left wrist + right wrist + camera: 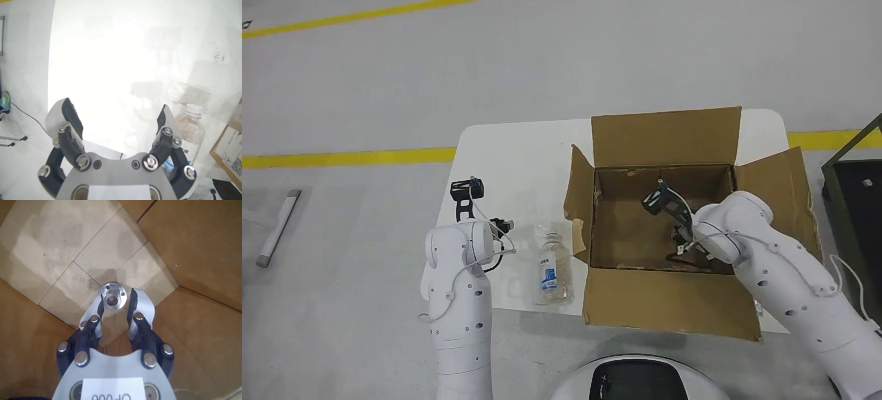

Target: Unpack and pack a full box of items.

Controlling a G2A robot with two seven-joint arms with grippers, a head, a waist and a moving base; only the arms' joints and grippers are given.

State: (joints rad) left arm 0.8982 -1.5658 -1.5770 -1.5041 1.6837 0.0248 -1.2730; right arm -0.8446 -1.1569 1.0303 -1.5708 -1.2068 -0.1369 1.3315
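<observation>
A: While standing bore-up on the cardboard floor, not lifted yet: metal flange (112, 299), down inside the cardboard box (662, 300).

B: Straddled, though, by the right gripper (117, 297)! Lowered into the box, jaws parted, one pad (133, 298) on each side of the hub. Close to touching on one side (hard to call contact from the wrist view), clear gap on the other. Nothing clamped.

A: So, the unpacking half, judging by that: fetching the flange out of the box.

B: Agreed. Calls for squeezing shut on the hub next, squarely, then lifting straight up past the walls and flaps.

A: Any risk?

B: Smooth round metal, so likely to slip or tip if pinched off-centre. Better to settle a touch lower before closing.

A: Moving outward now. Lying on its side on the white table (522, 150), just beside the box's left wall: clear plastic bottle (551, 265), cap on.

B: Already unpacked, by the look of it. And over bare tabletop next to the bottle, left gripper (115, 104), spread wide, holding nothing.

A: Plenty of room there for setting the flange down, probably.
</observation>
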